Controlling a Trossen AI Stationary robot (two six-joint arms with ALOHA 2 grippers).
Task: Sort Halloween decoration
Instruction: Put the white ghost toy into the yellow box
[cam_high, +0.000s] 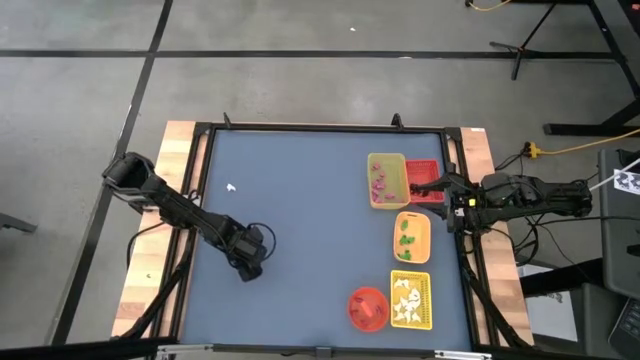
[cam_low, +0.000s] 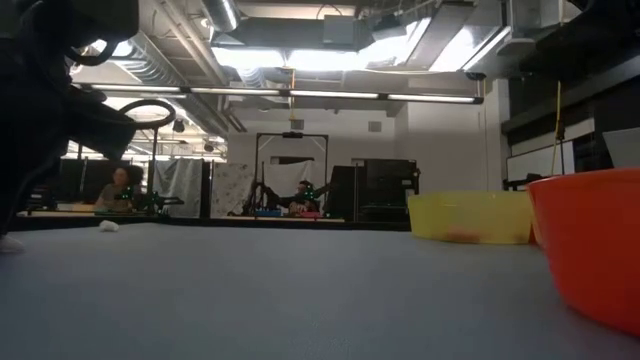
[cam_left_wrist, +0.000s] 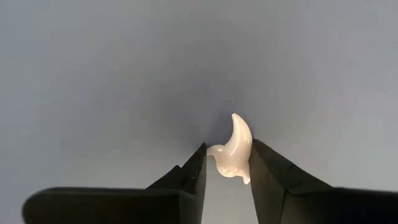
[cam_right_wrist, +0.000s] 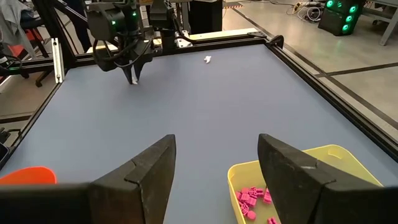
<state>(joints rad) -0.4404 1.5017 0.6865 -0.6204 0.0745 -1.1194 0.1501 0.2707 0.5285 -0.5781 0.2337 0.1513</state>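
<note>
Left gripper (cam_left_wrist: 228, 163) pinching a white ghost piece (cam_left_wrist: 233, 149)
We see the right gripper (cam_right_wrist: 214, 163) spread wide at centre right, over the trays (cam_high: 387, 180)

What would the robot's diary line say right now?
left gripper: shut on white ghost piece | right gripper: open over trays | loose white piece: on table

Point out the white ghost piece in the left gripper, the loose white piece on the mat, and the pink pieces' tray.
White curved ghost piece (cam_left_wrist: 234, 149): left wrist view, its body.
Loose white piece (cam_high: 231, 186): high view, its middle.
Yellow rectangular tray (cam_right_wrist: 336, 155): right wrist view, far rim.
</note>
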